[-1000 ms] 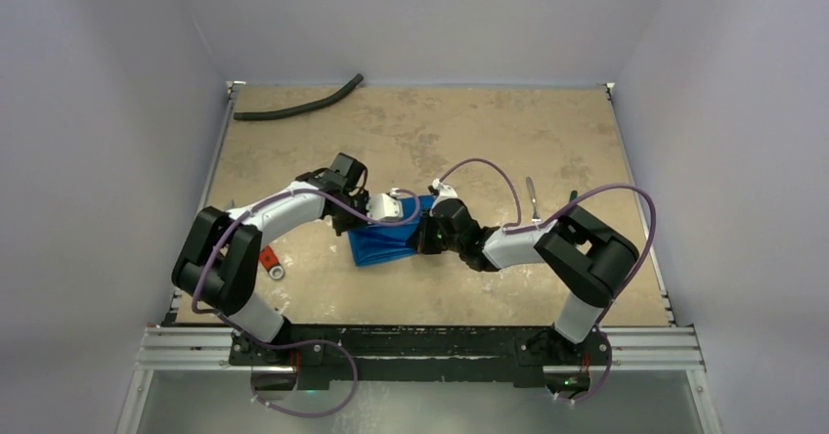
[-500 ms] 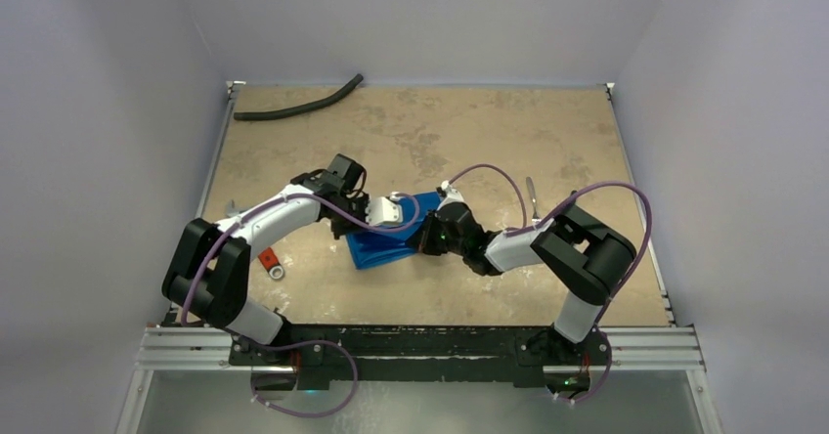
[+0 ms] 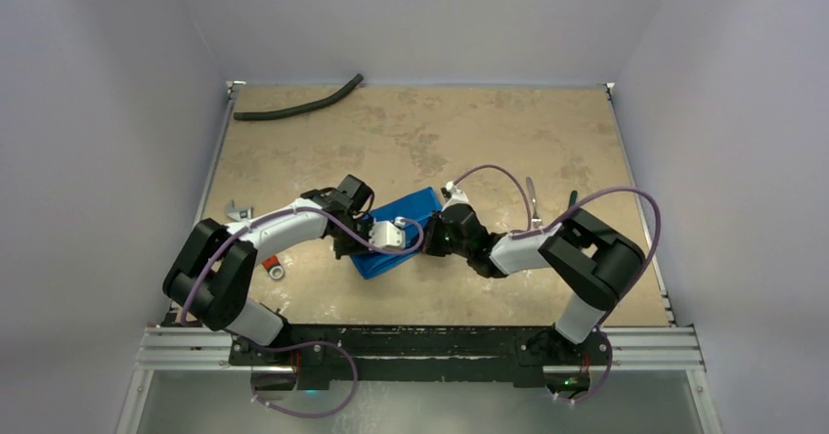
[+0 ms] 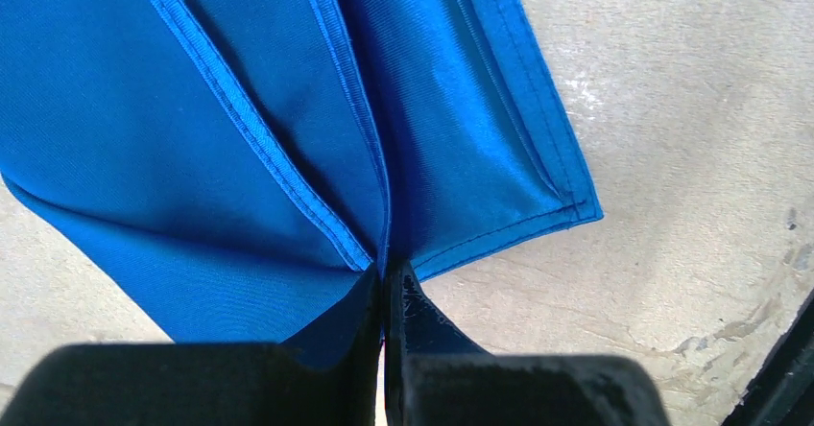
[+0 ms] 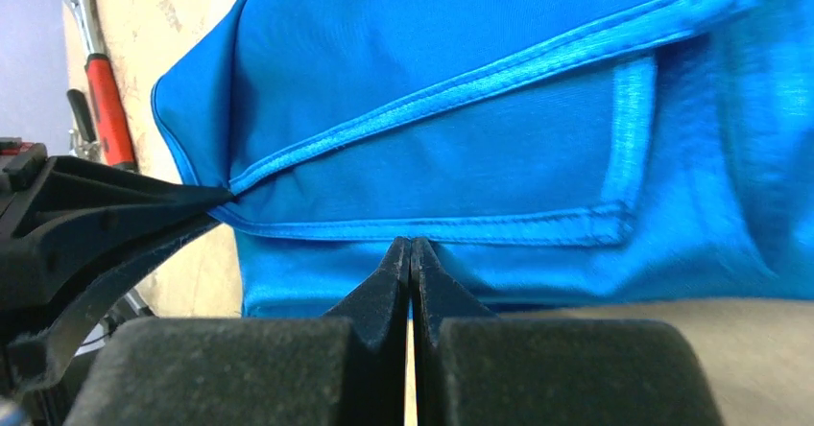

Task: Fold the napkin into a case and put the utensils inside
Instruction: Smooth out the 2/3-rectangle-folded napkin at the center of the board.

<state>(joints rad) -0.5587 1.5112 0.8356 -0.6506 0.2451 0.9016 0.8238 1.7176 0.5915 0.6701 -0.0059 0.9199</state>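
The napkin [image 3: 411, 211] lay partly folded at the middle of the table [image 3: 440, 131], between both arms. The left gripper [image 4: 386, 277] was clamped on a hemmed fold. The right gripper [image 5: 411, 249] was shut and empty at the cloth's edge. The folding was judged unfinished. A silver utensil [image 3: 531, 195], probably the fork, lay well apart, right of the cloth.
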